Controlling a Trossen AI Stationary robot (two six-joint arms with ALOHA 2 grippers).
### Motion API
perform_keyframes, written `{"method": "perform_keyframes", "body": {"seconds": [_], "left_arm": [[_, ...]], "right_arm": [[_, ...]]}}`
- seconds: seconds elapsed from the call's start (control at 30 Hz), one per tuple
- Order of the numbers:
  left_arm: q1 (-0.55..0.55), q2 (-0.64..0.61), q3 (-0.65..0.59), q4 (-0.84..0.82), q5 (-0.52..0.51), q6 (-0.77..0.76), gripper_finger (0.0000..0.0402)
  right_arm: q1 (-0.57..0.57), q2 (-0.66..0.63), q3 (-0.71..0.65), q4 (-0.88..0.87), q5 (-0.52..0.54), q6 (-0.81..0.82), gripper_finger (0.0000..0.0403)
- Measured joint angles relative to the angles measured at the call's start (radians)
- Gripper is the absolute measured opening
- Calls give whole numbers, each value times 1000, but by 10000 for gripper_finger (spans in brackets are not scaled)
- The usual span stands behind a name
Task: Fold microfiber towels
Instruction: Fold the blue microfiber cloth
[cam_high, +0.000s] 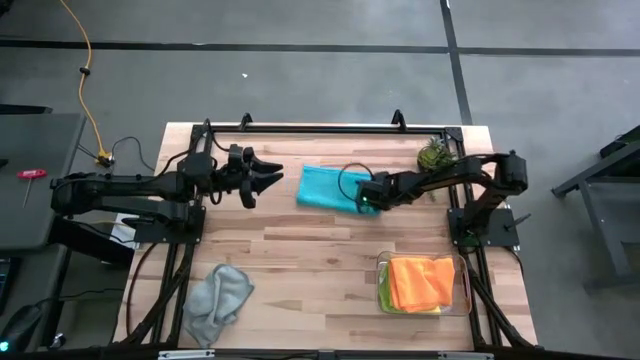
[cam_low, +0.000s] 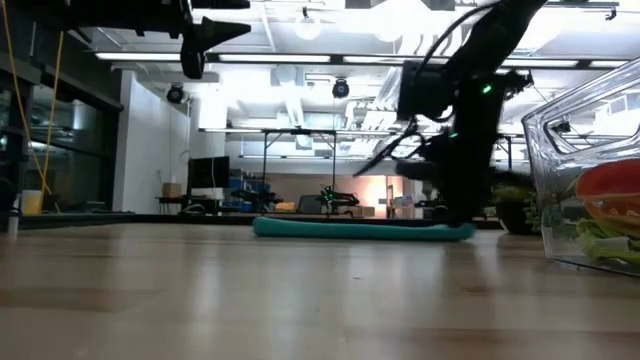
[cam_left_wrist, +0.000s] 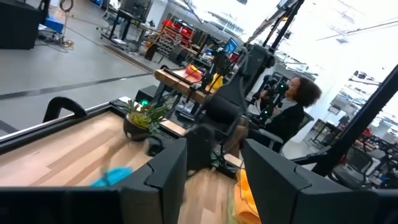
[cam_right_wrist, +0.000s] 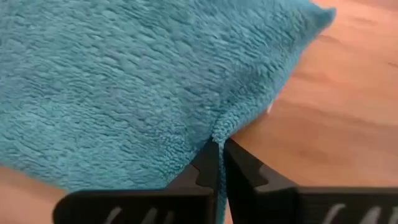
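Observation:
A folded teal towel (cam_high: 328, 187) lies flat on the table's far middle, and the low view shows it as a thin strip (cam_low: 360, 228). My right gripper (cam_high: 366, 200) is shut on its right edge, pointing steeply down. My left gripper (cam_high: 266, 178) hangs open above the table, left of the teal towel and level, with nothing between its fingers (cam_left_wrist: 166, 177). A grey towel (cam_high: 218, 300) lies crumpled at the near left. An orange towel (cam_high: 420, 282) sits folded in the clear tray, on top of a lime green one (cam_high: 384, 296). My right gripper pinches the teal towel's right edge (cam_right_wrist: 219, 129) between its two fingertips (cam_right_wrist: 206, 167), and the cloth puckers up into the pinch. The fingers come steeply from above, slanting in from the table's right. Whether they have one layer or several I cannot tell. The towel rests on the table.
The clear plastic tray (cam_high: 464, 288) stands at the near right. A small potted plant (cam_high: 433, 154) sits at the far right, close behind my right arm. Bare wood (cam_high: 310, 255) lies between the teal towel and the near edge. A seated person (cam_left_wrist: 292, 106) shows beyond the table.

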Motion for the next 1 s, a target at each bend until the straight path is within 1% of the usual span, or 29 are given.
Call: {"method": "perform_keyframes", "body": {"seconds": [0.07, 0.17, 0.23, 0.37, 0.53, 0.63, 0.73, 0.8, 1.0], "left_arm": [[0, 0, 0, 0, -10, 0, 147], [0, 0, 0, 0, -10, 0, 147], [0, 0, 0, 0, -12, 0, 147], [0, 0, 0, 0, -34, 0, 147], [0, 0, 0, 0, -47, -18, 147], [-1, 0, 0, 0, -47, -19, 147], [-1, 0, 0, 0, -47, -26, 147], [-1, 0, 0, -1, -47, -26, 147], [-1, 0, 0, -1, -53, -26, 147]], "right_arm": [[6, -36, -2, -77, 6, -21, 3], [10, -103, 1, -223, 69, -51, 2], [18, -149, 0, -294, 79, -75, 1], [34, -245, 1, -443, 138, -81, 1], [44, -346, 1, -578, 162, -81, 0], [68, -392, 2, -573, 182, -81, 0], [98, -409, 2, -509, 168, -81, 0], [125, -407, 2, -456, 152, -81, 0], [180, -365, 3, -254, 151, -46, 0]]}}
